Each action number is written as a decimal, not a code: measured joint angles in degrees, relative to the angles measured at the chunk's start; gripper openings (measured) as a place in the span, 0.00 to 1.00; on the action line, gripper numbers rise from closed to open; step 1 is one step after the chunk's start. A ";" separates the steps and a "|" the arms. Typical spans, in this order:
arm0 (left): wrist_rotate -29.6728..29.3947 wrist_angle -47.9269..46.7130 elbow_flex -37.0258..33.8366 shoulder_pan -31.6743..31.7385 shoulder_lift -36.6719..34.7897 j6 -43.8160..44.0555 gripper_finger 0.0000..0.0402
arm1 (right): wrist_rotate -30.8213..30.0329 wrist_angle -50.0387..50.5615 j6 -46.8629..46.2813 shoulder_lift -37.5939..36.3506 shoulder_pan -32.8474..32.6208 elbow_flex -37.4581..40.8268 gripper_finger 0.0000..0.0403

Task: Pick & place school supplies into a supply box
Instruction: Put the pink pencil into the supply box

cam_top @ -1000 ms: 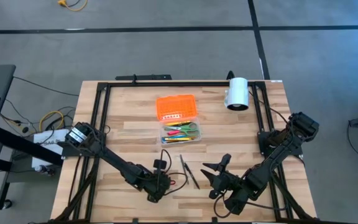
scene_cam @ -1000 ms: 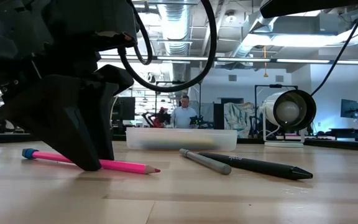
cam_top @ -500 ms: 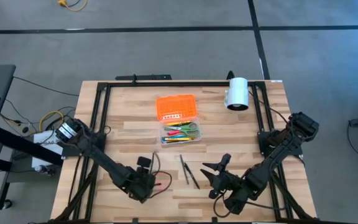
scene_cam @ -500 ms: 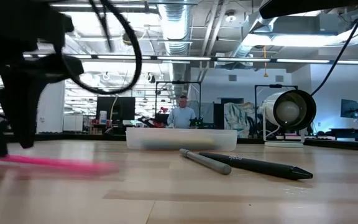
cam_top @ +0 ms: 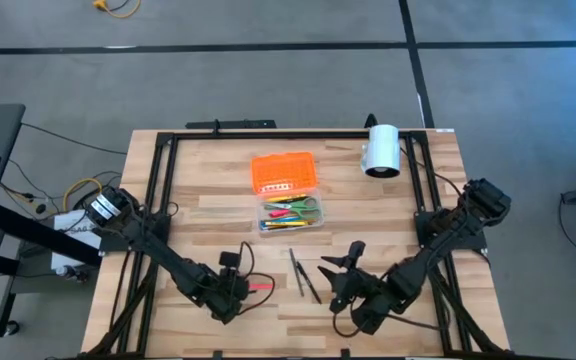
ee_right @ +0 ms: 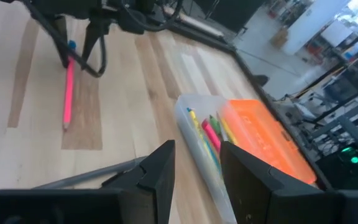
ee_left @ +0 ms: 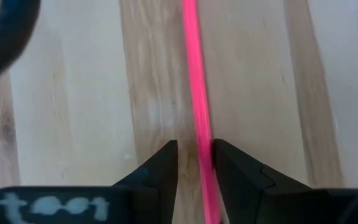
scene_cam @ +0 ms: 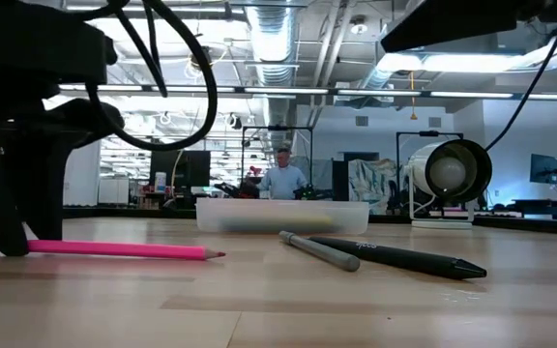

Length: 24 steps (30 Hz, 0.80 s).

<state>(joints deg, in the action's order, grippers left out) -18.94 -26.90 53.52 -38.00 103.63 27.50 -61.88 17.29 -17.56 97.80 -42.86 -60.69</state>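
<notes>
Wooden counter [cam_top: 208,215] under me: my left end effector [ee_left: 194,163] straddles the pink pencil [ee_left: 197,93] lying flat there; my right end effector [cam_top: 340,272] hovers part-open near the supply box [cam_top: 291,214] mid-counter.

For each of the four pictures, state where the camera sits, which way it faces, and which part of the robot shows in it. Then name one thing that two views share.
High view: above the table, facing straight down; both arms, supply box and orange lid.
Low view: at tabletop height, facing level across; left gripper on the pink pencil.
Left wrist view: facing down past its own fingers.
Right wrist view: facing across the table past its own fingers.
Shared: the pink pencil shows in all four.
</notes>
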 joint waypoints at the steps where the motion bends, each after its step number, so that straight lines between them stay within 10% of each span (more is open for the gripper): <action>1: -0.03 0.11 -0.01 0.00 0.00 1.05 0.24 | 0.88 0.04 -0.04 0.00 0.18 0.00 0.30; 24: 0.02 9.46 -0.36 2.81 0.42 -0.10 0.42 | 2.37 0.08 -0.06 0.00 0.64 0.00 0.30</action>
<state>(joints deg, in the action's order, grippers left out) -18.92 -17.44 53.17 -35.18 104.06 27.40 -59.51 17.37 -17.63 97.80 -42.22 -60.69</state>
